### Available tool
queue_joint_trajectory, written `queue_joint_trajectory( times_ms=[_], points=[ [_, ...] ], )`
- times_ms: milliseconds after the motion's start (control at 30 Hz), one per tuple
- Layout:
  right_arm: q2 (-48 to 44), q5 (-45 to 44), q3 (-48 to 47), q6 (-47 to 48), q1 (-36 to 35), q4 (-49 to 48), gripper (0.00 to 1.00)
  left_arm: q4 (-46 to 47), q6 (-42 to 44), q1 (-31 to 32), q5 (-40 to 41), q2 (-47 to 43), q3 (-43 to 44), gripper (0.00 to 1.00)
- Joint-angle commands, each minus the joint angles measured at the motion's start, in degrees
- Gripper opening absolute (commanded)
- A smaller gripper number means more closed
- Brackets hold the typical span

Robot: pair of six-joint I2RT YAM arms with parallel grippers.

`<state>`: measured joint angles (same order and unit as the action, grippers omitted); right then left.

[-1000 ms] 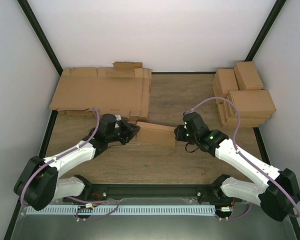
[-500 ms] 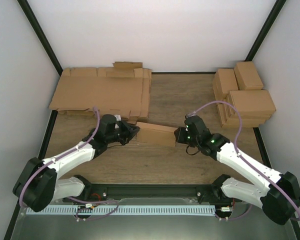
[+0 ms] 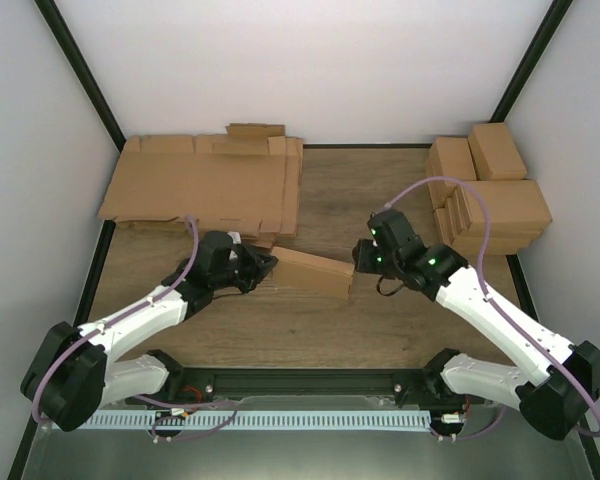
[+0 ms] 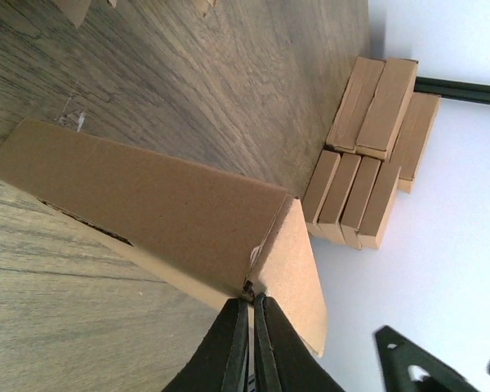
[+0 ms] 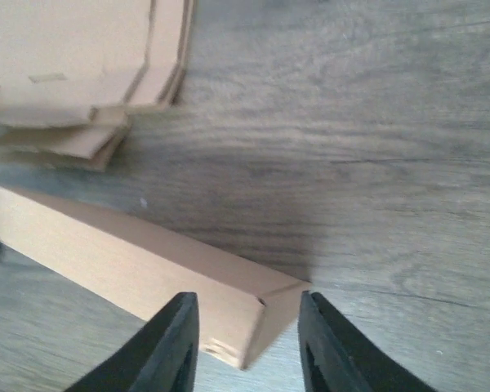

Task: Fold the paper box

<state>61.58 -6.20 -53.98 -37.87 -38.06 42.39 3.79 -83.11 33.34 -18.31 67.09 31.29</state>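
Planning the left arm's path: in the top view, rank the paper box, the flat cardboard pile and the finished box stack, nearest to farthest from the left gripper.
1. paper box, centre, pinched by the left gripper.
2. flat cardboard pile, back left.
3. finished box stack, back right.

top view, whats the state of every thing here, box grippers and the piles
brown cardboard paper box: folded up, held above the wooden table
left gripper: shut, tips at the box's end corner
right gripper: open, just above the box's other end
flat brown cardboard sheets: unfolded, piled
finished brown boxes: closed, stacked
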Motion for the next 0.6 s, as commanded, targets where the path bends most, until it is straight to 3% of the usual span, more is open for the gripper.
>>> queue_joint_trajectory(
  times_ms=[0, 167, 400, 567],
  points=[
    [2.45, 2.59, -7.06, 4.94, 0.56, 1.04, 0.29, -10.38, 0.85, 0.06, 3.47, 1.21, -1.72, 0.04],
    [4.14, 14.17, -8.08, 5.75, 2.68, -4.42, 0.02, -10.47, 0.86, 0.14, 3.45, 1.38, -1.58, 0.04],
    [1.38, 43.3, 0.76, 2.88, 12.85, -19.42, 0.01, -10.82, 0.9, 0.22, 3.39, 1.42, -1.29, 0.04],
    [0.47, 52.65, 5.04, 1.16, 18.18, -24.12, 0.01, -11.0, 0.92, 0.31, 3.54, 1.32, -1.14, 0.04]
  ],
)
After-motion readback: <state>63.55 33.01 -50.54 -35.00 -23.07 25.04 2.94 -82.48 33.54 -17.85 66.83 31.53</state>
